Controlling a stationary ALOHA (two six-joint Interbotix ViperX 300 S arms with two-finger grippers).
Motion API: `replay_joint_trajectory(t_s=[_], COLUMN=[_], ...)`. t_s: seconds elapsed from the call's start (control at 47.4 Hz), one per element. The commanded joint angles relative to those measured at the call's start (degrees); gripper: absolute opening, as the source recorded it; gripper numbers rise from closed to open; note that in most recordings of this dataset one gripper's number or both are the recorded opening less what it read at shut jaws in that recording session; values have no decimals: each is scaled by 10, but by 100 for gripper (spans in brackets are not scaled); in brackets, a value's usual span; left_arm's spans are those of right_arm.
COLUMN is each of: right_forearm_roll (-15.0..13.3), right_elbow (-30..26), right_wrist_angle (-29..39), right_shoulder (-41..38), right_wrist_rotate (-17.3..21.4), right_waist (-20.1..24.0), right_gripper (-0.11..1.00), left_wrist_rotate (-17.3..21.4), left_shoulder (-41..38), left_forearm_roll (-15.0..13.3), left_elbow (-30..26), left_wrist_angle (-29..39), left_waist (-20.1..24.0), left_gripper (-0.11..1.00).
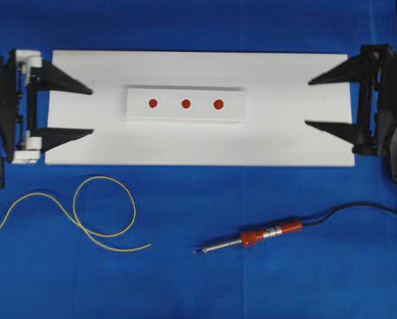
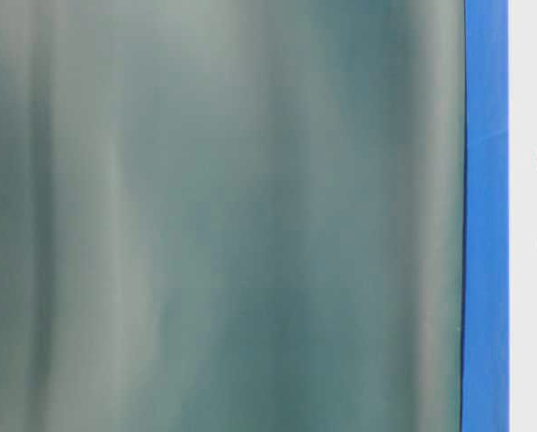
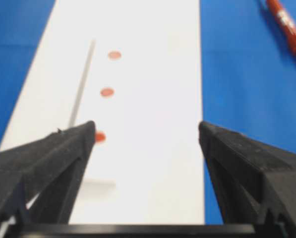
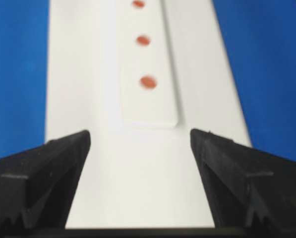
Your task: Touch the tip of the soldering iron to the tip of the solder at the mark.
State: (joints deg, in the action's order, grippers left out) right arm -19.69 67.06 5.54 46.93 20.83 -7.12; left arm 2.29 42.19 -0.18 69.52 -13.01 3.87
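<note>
The left gripper (image 1: 90, 111) stands with its jaws spread wide and nothing between them, its fingertips over the left end of the white board (image 1: 298, 143). The right gripper (image 1: 308, 103) is likewise released and empty, over the board's right end. Between them a raised white strip (image 1: 185, 114) carries three red marks (image 1: 185, 104). The solder (image 1: 98, 232) lies looped on the blue cloth (image 1: 198, 286) below the board, nearer the left gripper and well apart from it. The soldering iron (image 1: 251, 238) lies lower right, tip pointing left, clear of both grippers and of the solder.
</note>
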Motion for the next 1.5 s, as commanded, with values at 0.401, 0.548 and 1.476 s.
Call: replay_joint_trajectory(t_s=[0.401,0.548,1.476], right_forearm_roll=[42,43,43], right_elbow=[118,121,121], right_wrist_angle=[-155,-164,-163], right_shoulder=[9,8,7], right_wrist_rotate=[4,4,4], right_waist=[-2,-1,-1], right_gripper=[74,74,74], left_wrist_rotate=[-4,-7,-9], left_shoulder=[121,144,154], left_forearm_roll=[1,1,1], left_elbow=[112,127,128], left_wrist_angle=[-13,-11,-1], left_waist=[2,1,-12], left_gripper=[78,78,78])
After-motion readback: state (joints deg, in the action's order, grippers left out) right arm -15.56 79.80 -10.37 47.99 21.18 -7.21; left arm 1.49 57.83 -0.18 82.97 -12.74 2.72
